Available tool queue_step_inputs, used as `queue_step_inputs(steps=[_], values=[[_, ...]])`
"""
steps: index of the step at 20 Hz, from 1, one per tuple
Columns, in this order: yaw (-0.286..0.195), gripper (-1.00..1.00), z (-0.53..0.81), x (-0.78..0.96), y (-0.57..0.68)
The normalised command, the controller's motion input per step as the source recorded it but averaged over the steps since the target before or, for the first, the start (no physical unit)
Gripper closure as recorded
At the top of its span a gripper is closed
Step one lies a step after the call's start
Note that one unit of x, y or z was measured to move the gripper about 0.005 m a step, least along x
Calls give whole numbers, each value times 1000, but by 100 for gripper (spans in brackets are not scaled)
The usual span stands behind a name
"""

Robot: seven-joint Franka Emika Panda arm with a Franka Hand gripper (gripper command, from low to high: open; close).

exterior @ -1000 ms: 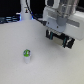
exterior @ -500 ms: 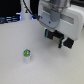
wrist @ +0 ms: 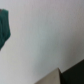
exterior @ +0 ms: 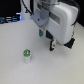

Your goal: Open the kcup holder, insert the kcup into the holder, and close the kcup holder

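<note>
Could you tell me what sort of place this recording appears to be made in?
Probably a lab or test bench: a plain white tabletop, a white robot arm with its gripper hanging above it, and one small green-topped kcup standing alone. The blurred background tells nothing more.

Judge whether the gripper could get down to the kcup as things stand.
Probably yes: the kcup stands alone on the white table, nothing around it, and the gripper hangs above to the exterior view's right.

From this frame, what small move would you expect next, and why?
Probably lowering the hand toward the kcup. The kcup stands alone on the white table, apart from the hand, which holds nothing; the holder is not clearly visible.
</note>
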Motion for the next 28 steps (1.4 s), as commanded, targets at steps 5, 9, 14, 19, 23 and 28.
queue_step_inputs(steps=[5, 9, 14, 19, 23, 28], values=[[-304, -100, -45, -158, -407], [-298, -100, -172, -228, -423], [-303, -100, -290, -252, -426], [-310, -100, -364, -209, -413], [-310, -100, -450, -266, -416], [-314, -100, -390, -171, -404]])
